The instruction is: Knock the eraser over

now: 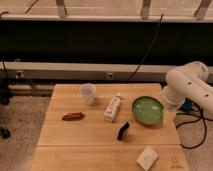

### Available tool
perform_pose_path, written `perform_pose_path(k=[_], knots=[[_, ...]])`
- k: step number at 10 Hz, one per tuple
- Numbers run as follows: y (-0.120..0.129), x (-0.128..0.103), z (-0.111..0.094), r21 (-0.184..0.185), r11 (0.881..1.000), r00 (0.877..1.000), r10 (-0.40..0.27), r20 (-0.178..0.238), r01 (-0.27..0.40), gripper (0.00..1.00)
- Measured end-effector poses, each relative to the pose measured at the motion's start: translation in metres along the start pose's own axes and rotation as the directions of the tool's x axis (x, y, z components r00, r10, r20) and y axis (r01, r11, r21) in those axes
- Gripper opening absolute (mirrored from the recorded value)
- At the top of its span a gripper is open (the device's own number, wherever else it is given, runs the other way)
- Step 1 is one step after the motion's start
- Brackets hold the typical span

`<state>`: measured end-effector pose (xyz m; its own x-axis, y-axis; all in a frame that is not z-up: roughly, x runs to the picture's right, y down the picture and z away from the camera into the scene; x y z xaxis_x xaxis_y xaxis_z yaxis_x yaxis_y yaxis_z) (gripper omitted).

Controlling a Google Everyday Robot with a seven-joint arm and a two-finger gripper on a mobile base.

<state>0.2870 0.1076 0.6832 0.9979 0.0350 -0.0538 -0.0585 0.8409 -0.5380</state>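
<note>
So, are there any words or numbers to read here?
No words can be read here.
On the white bottle: a label, too blurred.
On the table: a small mark near the white block, too blurred.
On the eraser: nothing readable.
The pincer is in sight, at the right.

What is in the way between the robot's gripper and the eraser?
Maybe the green bowl: it sits between the arm and the eraser. The gripper itself is in view at the table's right edge.
</note>
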Motion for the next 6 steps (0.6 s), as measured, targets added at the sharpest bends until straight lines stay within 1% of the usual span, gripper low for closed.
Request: perform_pose_path(k=[6], knots=[[0.0016, -0.0004, 0.0024, -0.004, 1.000, 1.000, -0.003, 0.000, 0.003, 0.80]])
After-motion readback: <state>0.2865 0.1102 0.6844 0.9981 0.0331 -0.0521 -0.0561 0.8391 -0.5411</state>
